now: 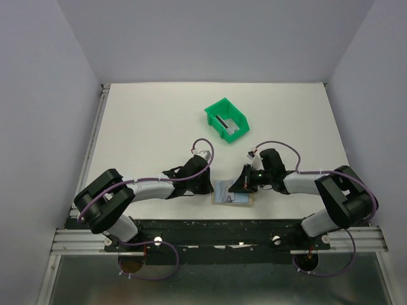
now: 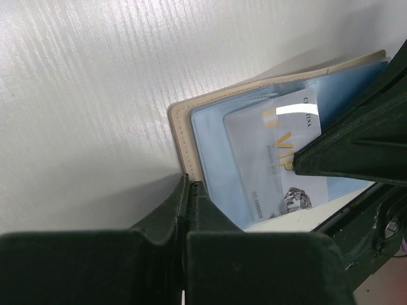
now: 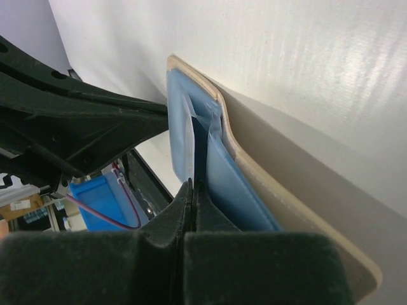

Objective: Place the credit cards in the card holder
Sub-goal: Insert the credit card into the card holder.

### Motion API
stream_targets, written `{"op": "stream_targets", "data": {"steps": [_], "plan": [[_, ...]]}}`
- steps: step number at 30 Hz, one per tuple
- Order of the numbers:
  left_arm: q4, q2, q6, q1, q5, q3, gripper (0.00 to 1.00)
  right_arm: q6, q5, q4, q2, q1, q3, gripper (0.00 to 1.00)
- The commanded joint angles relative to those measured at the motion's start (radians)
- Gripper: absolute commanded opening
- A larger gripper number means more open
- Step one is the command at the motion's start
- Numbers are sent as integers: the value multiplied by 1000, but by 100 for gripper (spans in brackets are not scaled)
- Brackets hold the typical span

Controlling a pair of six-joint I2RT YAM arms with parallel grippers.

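the left arm (image 1: pixel 149 187) and the right arm (image 1: pixel 299 183) are showing pale grey tube sections joined by chunky black housings. a purple cable (image 1: pixel 205 147) is running along each arm and curling above the wrist, meeting a small white plug (image 1: pixel 199 154). a green light (image 1: pixel 261 173) is glowing on the right wrist. the left gripper (image 2: pixel 189 184) and the right gripper (image 3: pixel 193 184) are wearing matt black, wedge-shaped fingers (image 2: pixel 152 222).

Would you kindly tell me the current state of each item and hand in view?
Holder: open, blue inside facing up.
VIP card: on the blue inside, one end seemingly tucked into a slot.
Bin: upright, holding a grey card.
Left hand: shut, tips at the holder's tan edge.
Right hand: shut, tips seemingly gripping the VIP card.
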Motion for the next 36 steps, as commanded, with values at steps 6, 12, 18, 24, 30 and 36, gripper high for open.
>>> {"op": "stream_targets", "data": {"steps": [6, 12, 18, 24, 30, 36], "plan": [[12, 25, -1, -7, 41, -29, 0, 78, 31, 87, 30, 62, -26, 1], [20, 14, -3, -5, 43, -41, 0, 93, 63, 76, 43, 103, -9, 1], [34, 3, -6, -5, 44, -52, 0, 101, 126, 20, 26, 148, 9, 5], [41, -3, -6, -5, 46, -61, 0, 31, 193, -169, -54, 150, 69, 46], [55, -6, -9, -5, 47, -75, 0, -43, 264, -384, -112, 150, 147, 58], [69, -9, -13, -5, 53, -84, 0, -92, 319, -531, -135, 150, 212, 61]]}}
